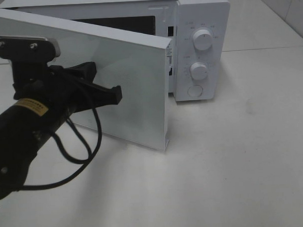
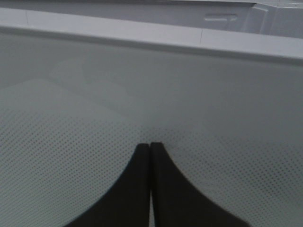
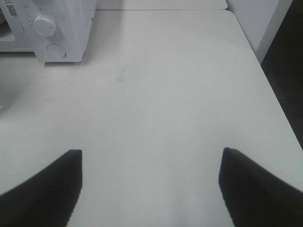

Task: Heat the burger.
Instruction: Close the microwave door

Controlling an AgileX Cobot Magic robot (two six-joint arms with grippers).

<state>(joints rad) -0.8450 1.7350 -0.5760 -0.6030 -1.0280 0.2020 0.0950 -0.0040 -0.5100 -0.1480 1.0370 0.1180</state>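
The left gripper [image 1: 116,94], its 2 fingers pressed together on nothing, had its tip against the outer face of the half-open door [image 1: 139,64] of the microwave [image 1: 202,10], so the step in hand looked like swinging that door shut. The burger showed in no view; it was probably inside behind the door, though that could not be confirmed. The next move called for a steady push until the door latched, then a turn of a knob [image 1: 203,41], perhaps by the right gripper [image 3: 151,158], which hung spread wide and empty above the table [image 3: 156,85].
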